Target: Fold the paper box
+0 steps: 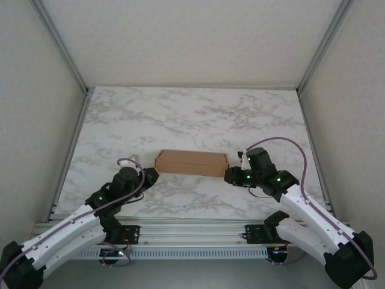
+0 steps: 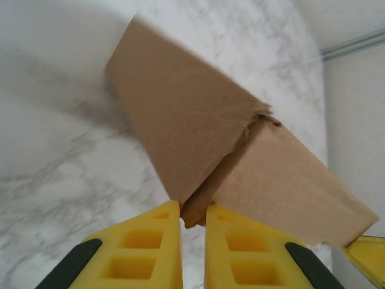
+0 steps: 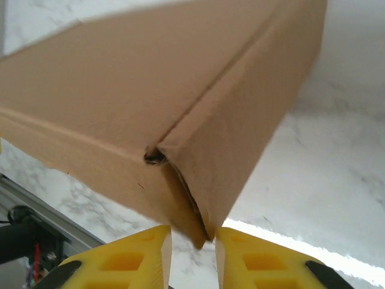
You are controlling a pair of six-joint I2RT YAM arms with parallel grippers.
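The brown cardboard paper box (image 1: 191,162) is corner-pinched by the left hand (image 2: 192,209); the right hand (image 3: 192,231), narrow astride the other corner, should be closed squarely.

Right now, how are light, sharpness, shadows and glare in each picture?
Top external: even soft light, the paper box sharp, faint shadow along its near side. Left wrist: box slightly soft, grey shadow on the table to its left. Right wrist: box very close, edges soft, bright glare strip on the table below it.
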